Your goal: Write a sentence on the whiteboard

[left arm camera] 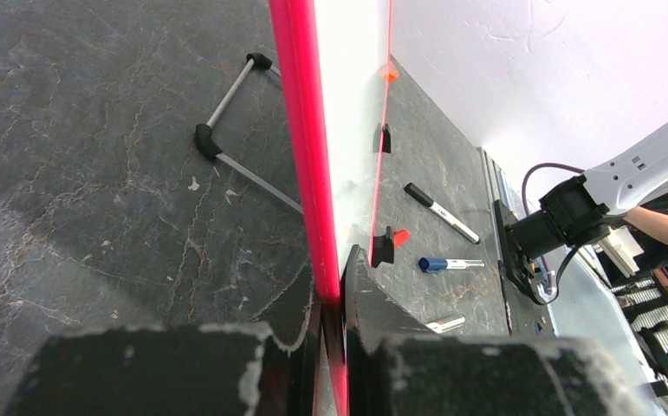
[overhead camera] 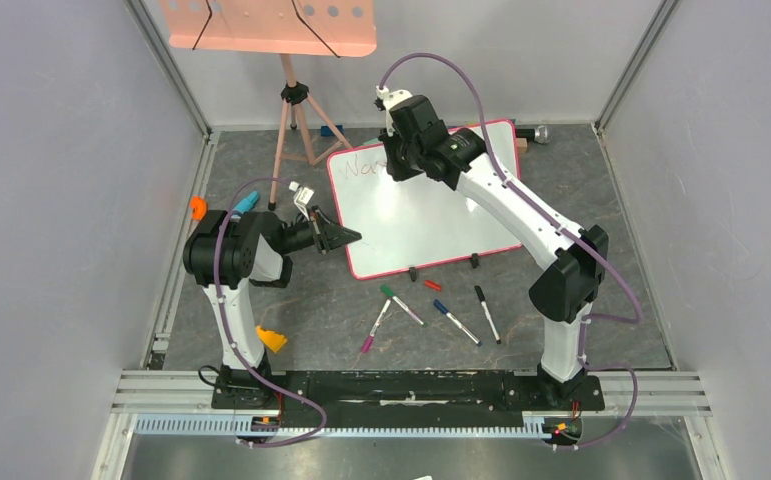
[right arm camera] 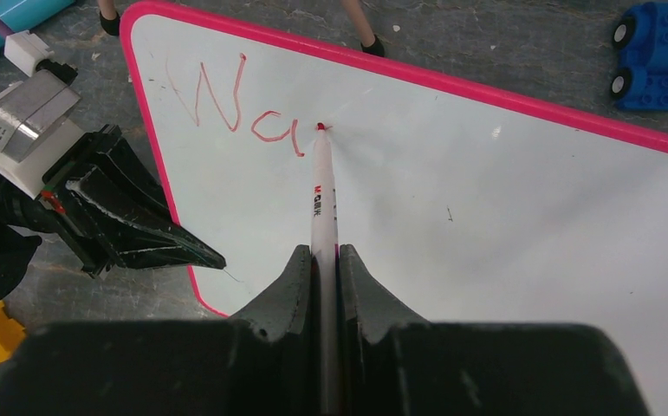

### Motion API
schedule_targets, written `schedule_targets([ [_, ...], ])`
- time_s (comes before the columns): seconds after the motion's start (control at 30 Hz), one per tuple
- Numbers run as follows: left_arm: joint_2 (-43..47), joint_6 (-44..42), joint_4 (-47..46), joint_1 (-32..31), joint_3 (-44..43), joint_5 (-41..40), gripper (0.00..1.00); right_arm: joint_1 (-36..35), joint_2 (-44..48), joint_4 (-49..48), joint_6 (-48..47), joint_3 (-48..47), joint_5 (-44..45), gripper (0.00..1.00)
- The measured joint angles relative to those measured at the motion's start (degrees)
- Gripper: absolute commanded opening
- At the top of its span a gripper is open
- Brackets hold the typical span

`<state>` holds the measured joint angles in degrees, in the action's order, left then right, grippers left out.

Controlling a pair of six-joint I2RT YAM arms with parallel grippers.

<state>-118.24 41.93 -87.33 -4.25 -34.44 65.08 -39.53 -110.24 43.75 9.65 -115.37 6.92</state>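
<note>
Right wrist view, early in writing: slim white red-tipped marker point(right arm camera: 321, 191) pinched in the right gripper point(right arm camera: 320, 253), tip touching the glossy pink-rimmed whiteboard point(right arm camera: 486, 199) just ahead, ending the thin red sentence point(right arm camera: 243, 108), so far "Wa", left gripper point(overhead camera: 349, 237) clamping its edge; next, likely steady rightward strokes.

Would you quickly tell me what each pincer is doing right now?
Left pincer: closed on the whiteboard rim.
Right pincer: closed on a red marker, tip touching the board.

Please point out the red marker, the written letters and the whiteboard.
red marker point(right arm camera: 322, 195): right wrist view, white barrel.
written letters point(right arm camera: 236, 95): right wrist view, W stroke.
whiteboard point(right arm camera: 503, 225): right wrist view, bare white face.
</note>
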Motion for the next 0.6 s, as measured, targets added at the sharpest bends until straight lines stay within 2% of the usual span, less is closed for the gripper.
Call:
schedule_targets([
  [0.6, 0.0, 0.0, 0.0, 0.0, 0.0, -0.2, 0.1, -0.1, 0.0, -0.5, 0.4, 0.6, 2.3, 0.0],
])
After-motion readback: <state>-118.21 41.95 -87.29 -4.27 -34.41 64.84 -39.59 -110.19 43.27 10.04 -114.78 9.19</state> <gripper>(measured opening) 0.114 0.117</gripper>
